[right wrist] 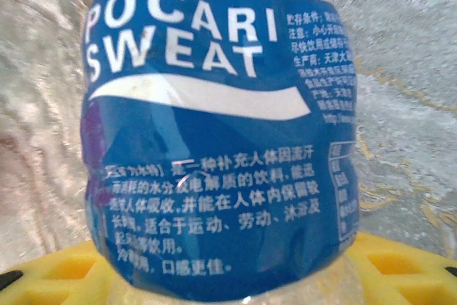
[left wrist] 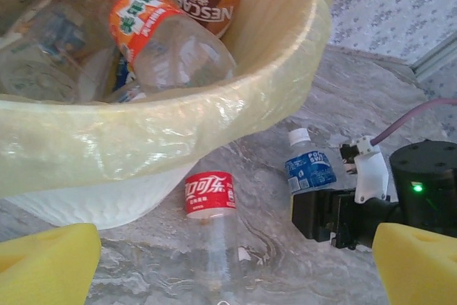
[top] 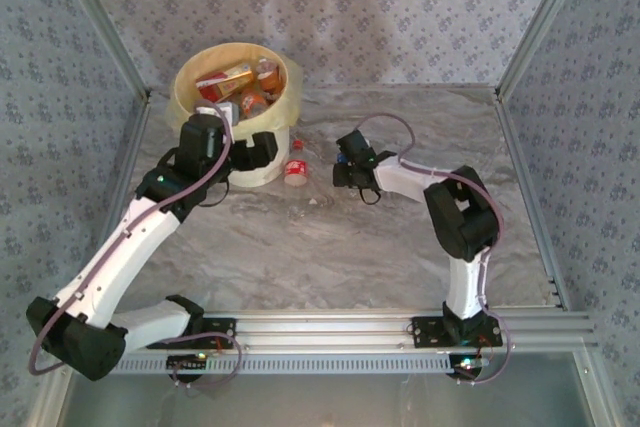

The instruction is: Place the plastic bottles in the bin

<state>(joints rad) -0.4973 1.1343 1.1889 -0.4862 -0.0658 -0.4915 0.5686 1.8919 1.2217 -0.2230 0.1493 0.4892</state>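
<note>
The bin point(top: 190, 97) is a cream-yellow bucket with a yellowish bag over its rim point(left wrist: 143, 116), and several plastic bottles point(top: 240, 87) lie inside, one with an orange label point(left wrist: 153, 30). A clear bottle with a red label point(top: 295, 165) lies on the table just right of the bin point(left wrist: 210, 194). My left gripper point(top: 262, 152) hovers open beside the bin. A blue-labelled bottle point(left wrist: 309, 169) lies further right, and my right gripper point(top: 350, 169) is shut on it. Its dented label point(right wrist: 214, 141) sits between the yellow fingers point(right wrist: 400, 269).
The marble-patterned tabletop point(top: 330, 247) is walled by patterned panels at the back and both sides. A metal rail point(top: 330, 327) with both arm bases runs along the near edge. The right arm's elbow point(top: 462, 212) stands over the right half.
</note>
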